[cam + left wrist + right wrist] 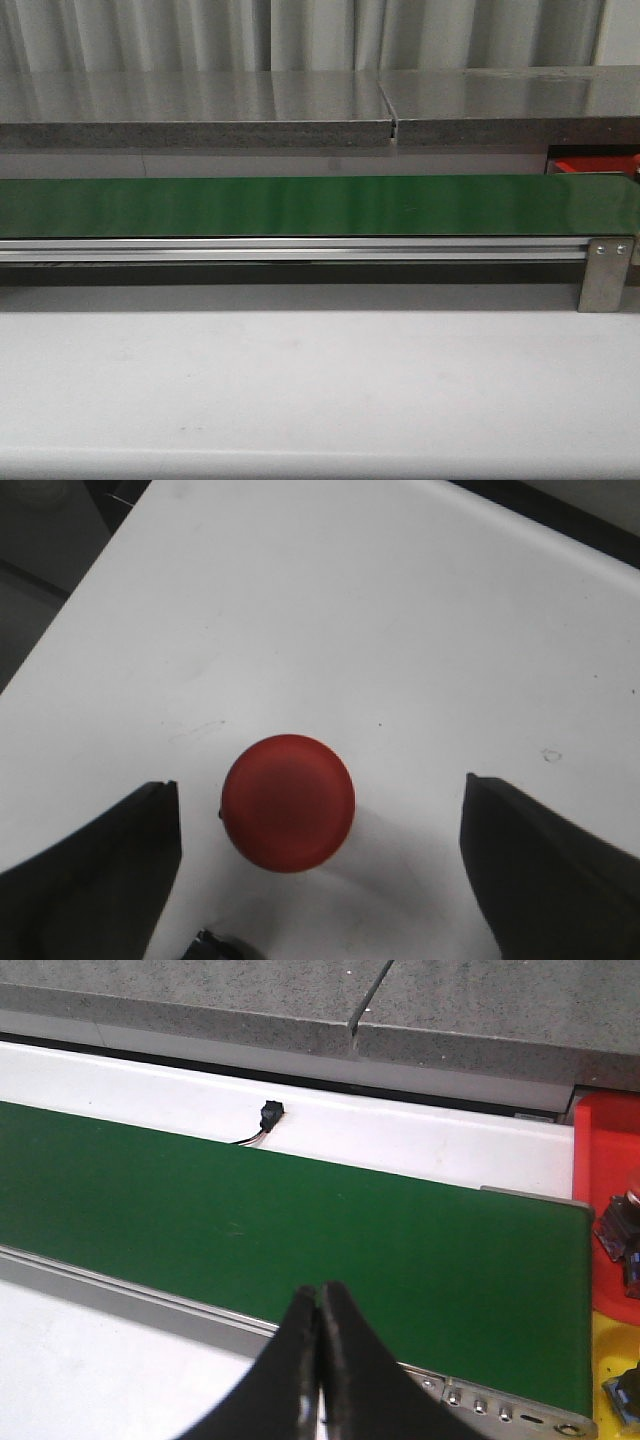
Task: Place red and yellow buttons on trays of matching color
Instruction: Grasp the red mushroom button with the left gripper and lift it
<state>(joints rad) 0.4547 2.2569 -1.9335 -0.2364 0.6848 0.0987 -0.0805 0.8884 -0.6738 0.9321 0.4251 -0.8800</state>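
The red button [288,802] sits on the white table [380,630], seen from above in the left wrist view, directly between the two dark fingers of the left gripper [320,865], which stands wide open with clear space on either side of the cap and nothing in its hold. The button looks like a small hard plastic part: light, rigid, with a smooth domed cap that is probably a little slippery, so the sensible hold is across the round sides of the cap or the body under it, jaws squarely opposed so it cannot squirt out. It is not likely to be fragile. Only this view shows the button at all; the front view shows just the bare table, the long green belt [300,205] with its metal rail, and a corner of the red tray [590,163] at the far right, with neither arm in sight. The right wrist view adds what the others lack: the right gripper [320,1360] with its fingers pressed together and empty, hanging over the near edge of the belt, and at the belt's end the red tray [605,1140] beside a strip of yellow tray [608,1360], each with dark-bodied parts lying in it, too cropped to identify.
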